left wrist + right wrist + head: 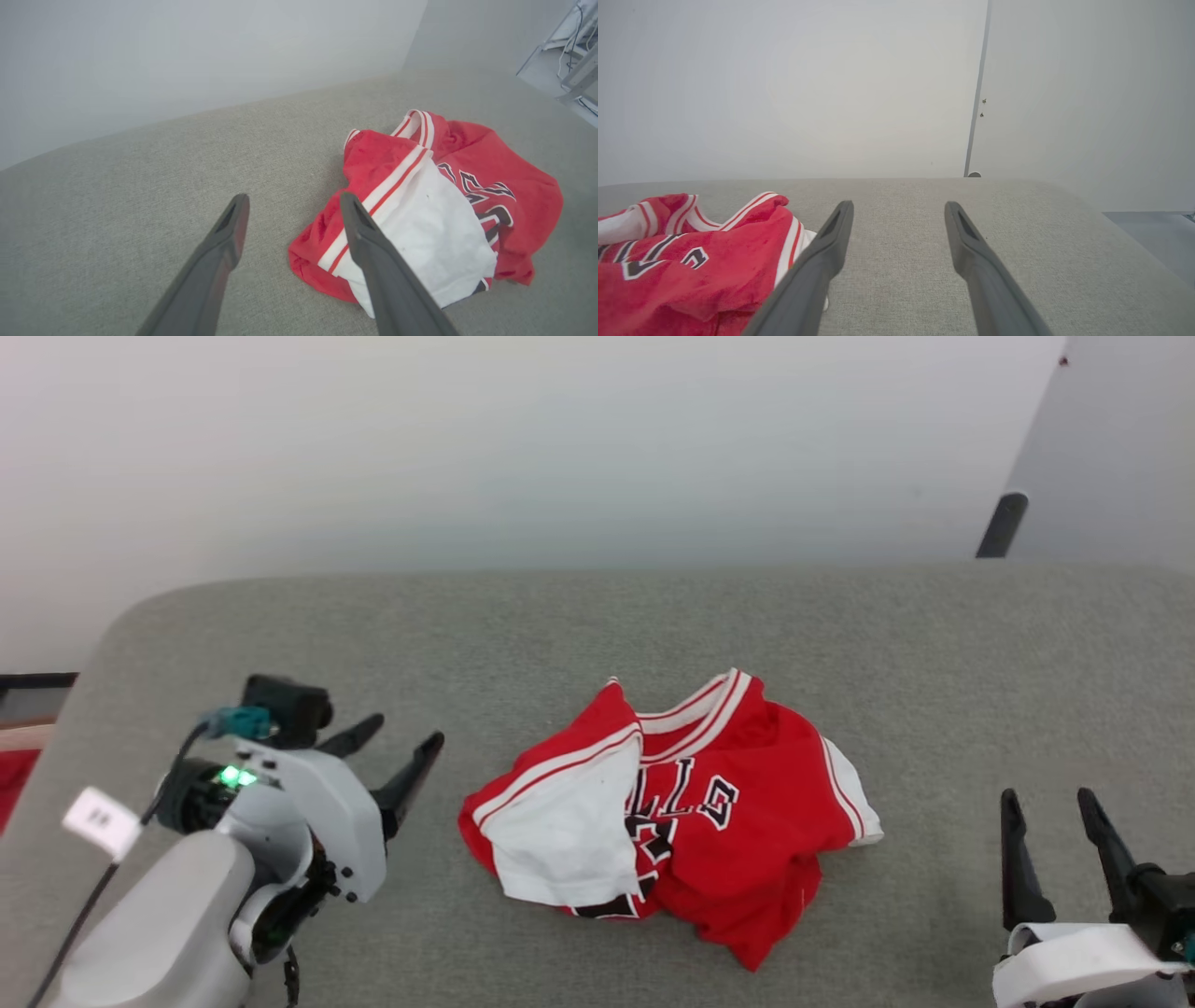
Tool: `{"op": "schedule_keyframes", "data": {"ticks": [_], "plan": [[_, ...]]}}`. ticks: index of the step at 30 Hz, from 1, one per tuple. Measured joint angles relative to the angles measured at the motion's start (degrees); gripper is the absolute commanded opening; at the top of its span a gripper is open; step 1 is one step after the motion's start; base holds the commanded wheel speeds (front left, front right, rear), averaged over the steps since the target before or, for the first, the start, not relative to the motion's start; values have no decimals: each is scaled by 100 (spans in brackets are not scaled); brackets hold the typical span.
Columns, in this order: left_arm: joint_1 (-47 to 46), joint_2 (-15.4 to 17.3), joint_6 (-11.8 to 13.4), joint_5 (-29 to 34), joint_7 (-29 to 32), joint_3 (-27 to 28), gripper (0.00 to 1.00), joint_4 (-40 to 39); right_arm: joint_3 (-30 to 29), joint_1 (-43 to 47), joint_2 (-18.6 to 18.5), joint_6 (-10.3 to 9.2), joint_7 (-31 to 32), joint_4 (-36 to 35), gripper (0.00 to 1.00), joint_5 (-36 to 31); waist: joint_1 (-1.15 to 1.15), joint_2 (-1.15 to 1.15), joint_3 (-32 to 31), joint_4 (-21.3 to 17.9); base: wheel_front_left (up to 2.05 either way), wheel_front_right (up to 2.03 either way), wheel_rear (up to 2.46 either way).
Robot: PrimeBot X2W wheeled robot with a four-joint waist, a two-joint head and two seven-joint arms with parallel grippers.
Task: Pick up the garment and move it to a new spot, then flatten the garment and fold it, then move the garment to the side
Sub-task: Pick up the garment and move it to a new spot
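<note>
The left end effector (pixel 408 729) stands with its two dark fingers spread wide and nothing between them, hovering over the grey fabric-covered table (pixel 653 625). The garment (pixel 728 803) lies crumpled on the table just beyond that end effector's fingertips, on the side toward the other arm, apart from the fingers. It is a red jersey in a loose heap. A white side panel is folded over on top at the end nearest the left end effector, with red-and-white striped trim running along its edge. Parts of the black, white-outlined lettering show on the red cloth beside the panel.

In the left wrist view the left end effector (pixel 293 197) points at bare table (pixel 140 186), and the garment (pixel 434 224) sits off to the side of one finger, which overlaps its white panel in that view. That finger does not touch the cloth.

The right end effector (pixel 1047 794) is also opened wide and empty, fingers pointing away from the robot. The garment lies well apart from it, toward the left arm. In the right wrist view the right end effector (pixel 899 204) frames bare table (pixel 1041 242) between its fingers, with the garment (pixel 691 266) outside one finger. A pale wall rises beyond the table's far edge.
</note>
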Motion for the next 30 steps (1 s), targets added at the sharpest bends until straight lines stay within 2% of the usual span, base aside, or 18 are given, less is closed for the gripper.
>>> {"op": "schedule_keyframes", "data": {"ticks": [7,13,21,24,30], "plan": [[330,3,88,165,-1280,288,100,-3,38,65,-54,0,0,-14,100,10,0,0,-157,255,0,0,0],[700,-22,298,237,-2098,524,100,21,43,143,-74,0,0,-34,100,8,0,0,-261,467,0,0,0],[1304,-156,567,541,-2393,1006,100,-134,18,272,-85,0,0,-34,100,-2,0,0,-408,699,0,0,0],[1586,-279,611,791,-2401,1440,100,-347,11,314,-82,0,0,-36,100,-20,0,0,-462,760,0,0,0],[2173,-592,378,1265,-2410,2171,100,-524,-34,363,-87,0,0,-2,100,-45,0,0,-531,836,0,0,0]]}}
